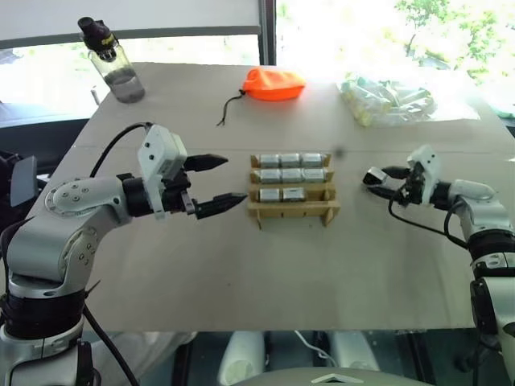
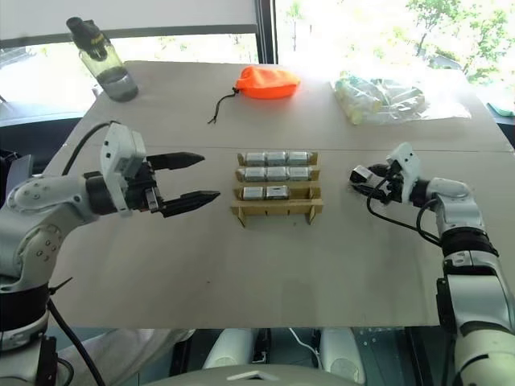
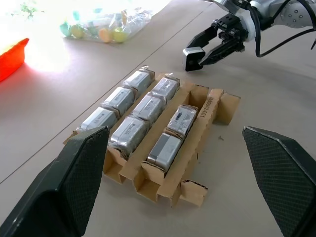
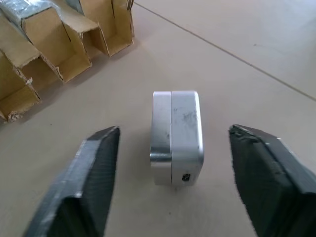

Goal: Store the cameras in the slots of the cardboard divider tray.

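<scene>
Right claw [image 4: 170,163] apart, straddling last silver-grey boxy camera [image 4: 177,136] lying on surface, ready to clamp. Left claw [image 1: 216,183] apart, empty, beside tan cardboard divider tray [image 1: 292,211], leaving its one free slot clear.

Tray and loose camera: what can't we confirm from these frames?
- Tray: the empty slot's floor is hidden by its own cardboard walls, left wrist view.
- Loose camera: lens face can't be made out, right wrist view; in the head views the right end effector covers it.
- Right end effector: contact with the camera can't be told; the fingers flank it with gaps.
- Bag: contents washed out by window glare.
</scene>
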